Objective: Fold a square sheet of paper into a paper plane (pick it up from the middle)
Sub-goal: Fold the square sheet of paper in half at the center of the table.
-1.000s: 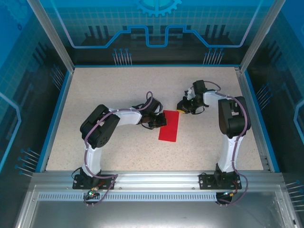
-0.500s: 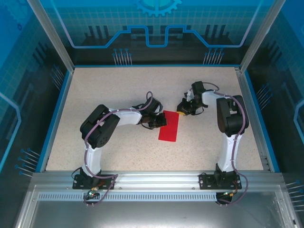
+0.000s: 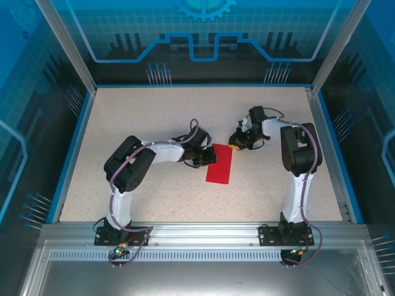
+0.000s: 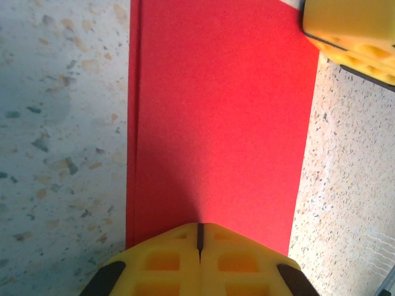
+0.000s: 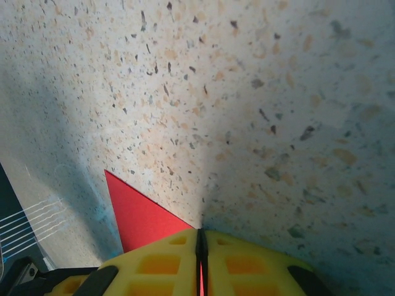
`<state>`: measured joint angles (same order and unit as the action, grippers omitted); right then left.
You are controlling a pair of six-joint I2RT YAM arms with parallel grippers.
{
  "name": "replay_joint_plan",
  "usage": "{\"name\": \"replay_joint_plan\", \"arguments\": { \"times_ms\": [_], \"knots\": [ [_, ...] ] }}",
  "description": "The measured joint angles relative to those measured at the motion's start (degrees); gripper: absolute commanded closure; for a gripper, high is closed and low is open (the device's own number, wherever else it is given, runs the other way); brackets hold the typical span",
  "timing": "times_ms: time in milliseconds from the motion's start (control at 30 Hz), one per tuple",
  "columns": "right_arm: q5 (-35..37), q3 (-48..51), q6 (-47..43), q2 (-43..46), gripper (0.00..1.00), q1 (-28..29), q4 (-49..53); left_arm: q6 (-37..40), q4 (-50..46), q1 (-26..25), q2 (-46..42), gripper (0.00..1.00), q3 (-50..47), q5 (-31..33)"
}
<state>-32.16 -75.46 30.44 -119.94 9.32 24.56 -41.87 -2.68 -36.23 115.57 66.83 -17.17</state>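
Observation:
The square sheet of paper [image 3: 220,164] lies folded into a narrow red rectangle mid-table, its two layers slightly offset along one long edge [image 4: 131,123]. My left gripper [image 3: 208,159] is shut, its yellow tips [image 4: 199,225] resting on the sheet's left side near the far end. My right gripper [image 3: 235,144] is at the sheet's far right corner, shut, with a sliver of red showing between its jaws [image 5: 200,231]. A red triangle of the sheet [image 5: 139,216] sticks out beside the tips. One yellow finger of the right gripper [image 4: 352,31] appears in the left wrist view.
The speckled beige tabletop [image 3: 154,117] has a blue rim [image 3: 73,148] and transparent blue walls. Both arm bases are bolted to the metal rail [image 3: 197,234] at the near edge.
The right arm has shifted slightly while its gripper stays at the sheet's corner. The left arm and the sheet have not moved.

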Motion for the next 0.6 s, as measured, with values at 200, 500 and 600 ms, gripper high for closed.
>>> {"name": "replay_joint_plan", "arguments": {
  "times_ms": [200, 500, 600],
  "knots": [
    [0.0, -0.1, 0.0, 0.1, 0.89, 0.0, 0.1, 0.0, 0.2, 0.0, 0.0, 1.00, -0.1, 0.0],
    [-2.2, 0.5, 0.2, 5.1, 0.87, 0.1, 0.0, 0.0, 0.2, 0.0, 0.0, 1.00, -0.2, 0.0],
    [-2.6, 0.6, 0.2, 6.0, 0.87, 0.3, -0.2, 0.0, 0.2, 0.0, 0.0, 1.00, -0.2, 0.0]
  ]
}}
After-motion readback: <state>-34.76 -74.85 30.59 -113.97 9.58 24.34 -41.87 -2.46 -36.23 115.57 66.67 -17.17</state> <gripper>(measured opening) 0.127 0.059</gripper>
